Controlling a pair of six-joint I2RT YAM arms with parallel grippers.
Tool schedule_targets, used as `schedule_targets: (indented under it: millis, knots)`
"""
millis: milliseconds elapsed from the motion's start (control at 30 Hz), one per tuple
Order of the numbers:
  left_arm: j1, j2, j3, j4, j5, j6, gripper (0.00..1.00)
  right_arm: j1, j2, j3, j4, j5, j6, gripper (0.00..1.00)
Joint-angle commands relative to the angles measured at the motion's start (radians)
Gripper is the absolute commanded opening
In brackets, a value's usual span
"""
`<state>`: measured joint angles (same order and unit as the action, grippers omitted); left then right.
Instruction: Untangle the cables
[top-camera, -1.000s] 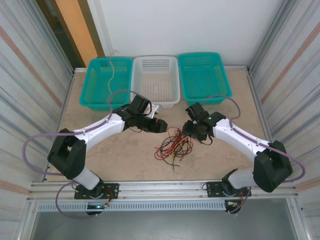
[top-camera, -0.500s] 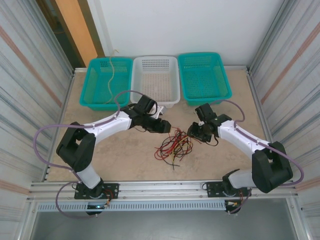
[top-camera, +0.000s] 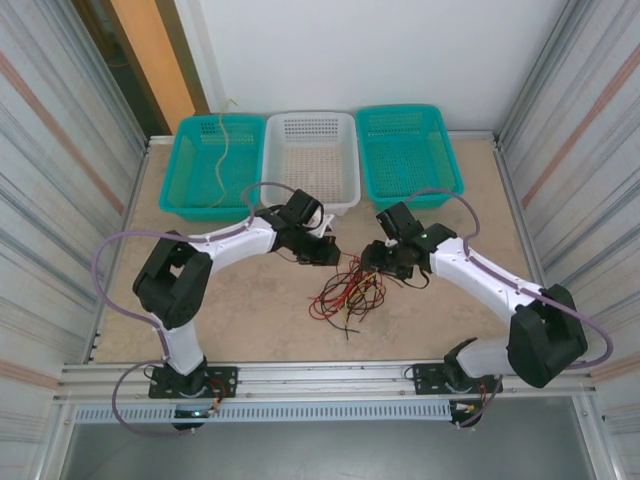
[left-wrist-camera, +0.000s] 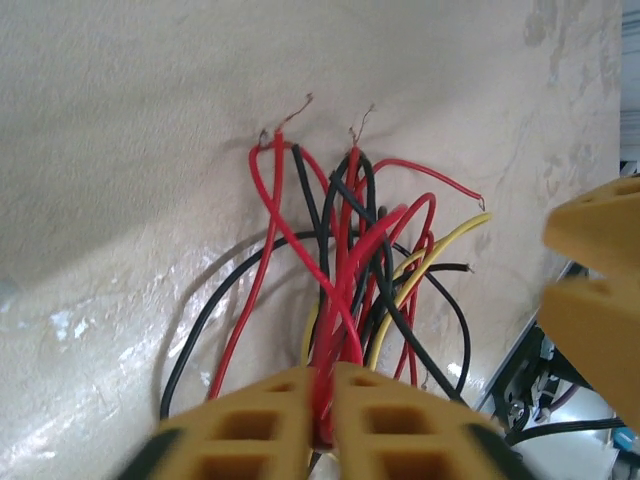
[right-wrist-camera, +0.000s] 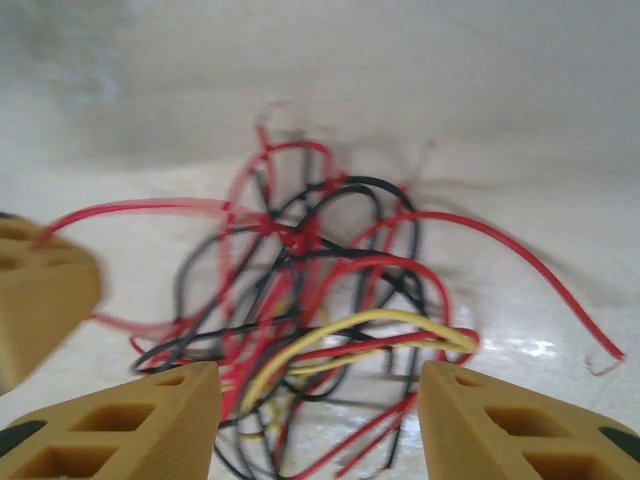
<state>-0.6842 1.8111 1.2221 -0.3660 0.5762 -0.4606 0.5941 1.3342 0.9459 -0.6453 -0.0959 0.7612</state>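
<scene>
The thin red, black and yellow cables (top-camera: 345, 290) lie in one loose heap on the pale stone-patterned desk (top-camera: 250, 315), a little toward 6 o'clock from its middle. They look very light and limp, with just enough spring to hold open loops. Pulling one strand will probably drag the whole bundle along, since nothing weighs it down. The insulation looks smooth, so a strand could slide through a light pinch. The best places to take hold seem to be near a free end with bare wire showing, or on an outer loop well clear of the knot in the middle. The left arm reaches in low from about 10 o'clock of the heap. In its wrist view the left pincer (left-wrist-camera: 322, 385) has its yellow fingers (left-wrist-camera: 265, 420) pressed together on a few red strands at the edge of the cables (left-wrist-camera: 350, 260). The right arm comes in from about 2 o'clock, bent at the elbow and tilted down. The right pincer (right-wrist-camera: 318, 385) is spread wide over the cables (right-wrist-camera: 320, 290), with the yellow strand lying between its fingers (right-wrist-camera: 510, 425), and it grips nothing. The two pincers sit close together, on opposite sides of the heap's 12 o'clock edge.
</scene>
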Motion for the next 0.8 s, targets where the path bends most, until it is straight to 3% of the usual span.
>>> schedule_targets:
  millis: [0, 133, 267, 400, 533, 767]
  knots:
    - [-0.008, -0.046, 0.075, -0.017, 0.013, 0.011, 0.00, 0.063, -0.015, 0.059, -0.044, 0.082, 0.002, 0.63]
    - [-0.017, -0.200, 0.127, -0.050, -0.001, 0.019, 0.00, 0.104, 0.027, 0.081, -0.053, 0.178, 0.020, 0.72]
    - [-0.017, -0.312, 0.176, -0.088, 0.036, 0.020, 0.00, 0.090, 0.019, 0.056, 0.019, 0.166, 0.046, 0.78]
    - [-0.017, -0.394, 0.227, -0.109, 0.094, 0.005, 0.00, 0.051, 0.037, 0.059, 0.031, 0.130, 0.056, 0.77]
    - [-0.016, -0.456, 0.305, -0.135, 0.080, 0.017, 0.00, 0.038, 0.035, 0.047, 0.022, 0.111, 0.064, 0.73]
    - [0.024, -0.504, 0.421, -0.140, 0.063, 0.019, 0.00, 0.031, -0.172, 0.032, -0.011, 0.162, 0.048, 0.70]
